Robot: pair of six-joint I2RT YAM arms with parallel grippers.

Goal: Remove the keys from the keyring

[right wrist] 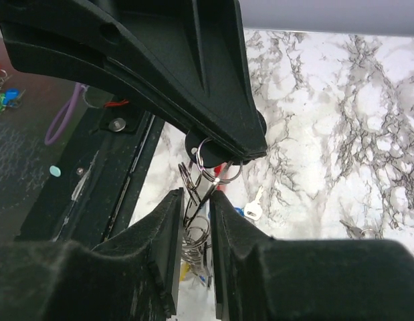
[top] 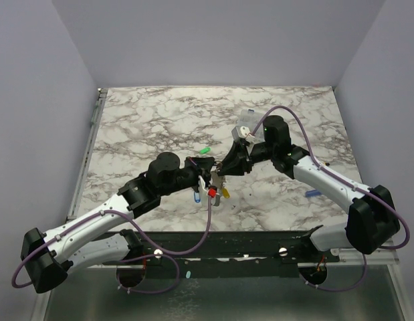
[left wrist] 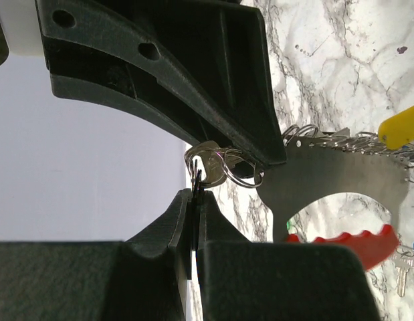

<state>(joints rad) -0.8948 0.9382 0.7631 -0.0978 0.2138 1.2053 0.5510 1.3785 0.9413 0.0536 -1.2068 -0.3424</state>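
A bunch of keys (top: 213, 192) with red and yellow tags hangs between my two grippers above the near middle of the table. My left gripper (top: 203, 172) (left wrist: 195, 194) is shut on a thin black round tag (right wrist: 195, 144) that carries a wire keyring (right wrist: 219, 162) (left wrist: 237, 170). My right gripper (top: 223, 167) (right wrist: 196, 195) faces it, its fingers part open around a stack of wire rings (right wrist: 196, 231). A yellow tag (left wrist: 402, 127) and a red tag (left wrist: 347, 241) hang beyond the rings.
A loose key with a green tag (top: 207, 150) lies behind the grippers; another small key (right wrist: 253, 208) lies on the marble. A clear plastic box (top: 247, 117) stands further back, a blue stick (top: 312, 194) at the right. The dark front rail (top: 260, 241) runs below.
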